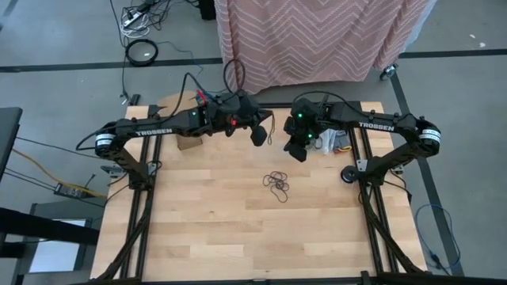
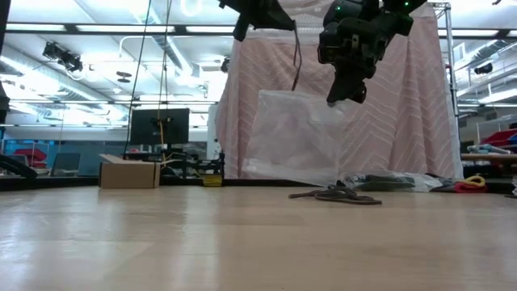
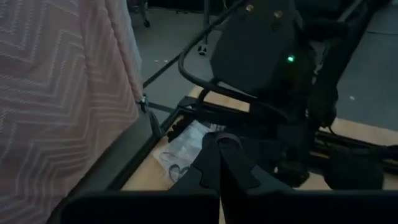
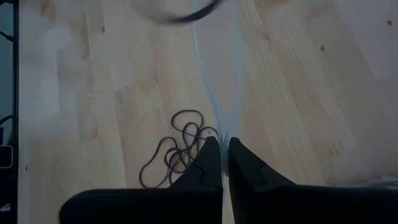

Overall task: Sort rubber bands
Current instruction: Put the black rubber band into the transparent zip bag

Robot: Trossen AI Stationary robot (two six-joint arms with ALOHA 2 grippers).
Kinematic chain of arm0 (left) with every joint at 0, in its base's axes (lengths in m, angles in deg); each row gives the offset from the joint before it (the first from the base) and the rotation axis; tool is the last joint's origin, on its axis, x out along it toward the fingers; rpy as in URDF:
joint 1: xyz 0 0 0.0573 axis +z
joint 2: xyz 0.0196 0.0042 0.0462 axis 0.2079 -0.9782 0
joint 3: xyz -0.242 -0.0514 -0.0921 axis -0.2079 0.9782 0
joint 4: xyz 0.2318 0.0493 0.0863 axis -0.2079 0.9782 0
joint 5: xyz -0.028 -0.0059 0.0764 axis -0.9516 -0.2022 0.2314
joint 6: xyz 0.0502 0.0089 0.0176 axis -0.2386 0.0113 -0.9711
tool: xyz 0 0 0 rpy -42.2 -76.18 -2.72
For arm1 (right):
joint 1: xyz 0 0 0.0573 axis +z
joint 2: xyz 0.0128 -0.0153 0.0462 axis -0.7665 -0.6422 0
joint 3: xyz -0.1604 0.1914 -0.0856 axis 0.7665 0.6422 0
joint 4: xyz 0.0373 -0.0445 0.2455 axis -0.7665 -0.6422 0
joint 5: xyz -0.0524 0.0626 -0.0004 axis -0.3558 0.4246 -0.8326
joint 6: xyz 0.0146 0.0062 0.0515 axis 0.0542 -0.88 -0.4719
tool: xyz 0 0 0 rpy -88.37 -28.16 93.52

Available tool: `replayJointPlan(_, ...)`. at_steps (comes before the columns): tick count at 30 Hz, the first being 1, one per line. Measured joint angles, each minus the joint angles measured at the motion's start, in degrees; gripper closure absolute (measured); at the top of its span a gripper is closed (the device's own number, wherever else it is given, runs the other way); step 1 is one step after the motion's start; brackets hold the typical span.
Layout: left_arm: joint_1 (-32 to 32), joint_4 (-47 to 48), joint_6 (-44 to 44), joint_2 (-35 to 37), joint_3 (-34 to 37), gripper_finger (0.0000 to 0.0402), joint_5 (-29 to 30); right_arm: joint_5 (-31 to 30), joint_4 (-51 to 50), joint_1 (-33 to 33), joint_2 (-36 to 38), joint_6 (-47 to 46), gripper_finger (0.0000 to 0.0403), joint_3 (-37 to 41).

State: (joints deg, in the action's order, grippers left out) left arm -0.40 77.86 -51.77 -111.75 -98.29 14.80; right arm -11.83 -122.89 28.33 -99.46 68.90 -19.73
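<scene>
A loose heap of black rubber bands (image 1: 276,184) lies in the middle of the wooden table (image 1: 206,237); it also shows in the low view (image 2: 339,196). My left gripper (image 1: 258,136) is raised over the far middle, shut on one dark rubber band (image 2: 296,61) that dangles from it. My right gripper (image 1: 298,152), just to its right, is shut on a clear plastic bag (image 2: 295,137) hanging under it. In the right wrist view the heap (image 4: 180,149) lies beside the fingers (image 4: 249,171). My left gripper (image 3: 219,155) pinches the dark rubber band at its top (image 3: 225,138) between its two shut fingertips, which lie roughly level. The band hangs slack below them (image 2: 296,77), clear of the table. My right gripper (image 4: 224,144) pinches the clear bag's upper edge (image 4: 219,127) between its two fingers, which slant down from above. The bag hangs below the fingers as a flat sheet (image 2: 283,153); whether its lower edge touches the table I cannot tell.
More clear bags with bands (image 1: 329,142) lie at the far right of the table, and a small cardboard box (image 1: 190,142) sits at the far left. A pink patterned cloth (image 1: 317,39) hangs behind the table. Bare wood fills the near half.
</scene>
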Motion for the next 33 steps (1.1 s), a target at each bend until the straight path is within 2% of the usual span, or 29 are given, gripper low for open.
replayJointPlan(33,-2.25,5.5,2.02,-1.31,-0.02,0.0401,-3.19,-0.02,0.64,-1.44,0.02,0.04,0.0403,0.0)
